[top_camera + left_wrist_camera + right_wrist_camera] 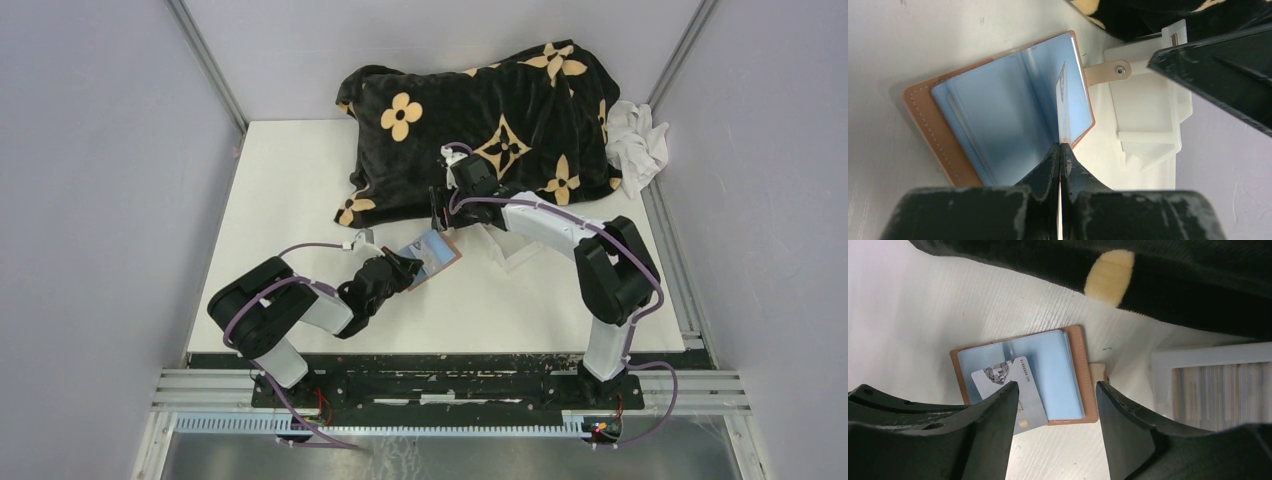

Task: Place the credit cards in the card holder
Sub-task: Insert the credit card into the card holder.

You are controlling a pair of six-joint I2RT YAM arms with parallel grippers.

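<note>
1. One card holder (440, 252) is lying open on the white table (290, 200), its seven-o'clock corner hidden by the left gripper (407, 267); a black blanket (480, 120) is covering twelve o'clock.
2. Left jaws are clenching a credit card (1062, 100) edge-on over the holder.
3. Right gripper (1057, 387) is hovering released; the tray (1208, 359) at three o'clock is getting cut off.

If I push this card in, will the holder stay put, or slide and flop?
The holder probably slides: it lies thin and flat on the smooth table, apparently unpinned. It looks soft, so its blue pages may buckle. The card, pinched edge-on in the left end effector, looks stiff enough to push.
</note>
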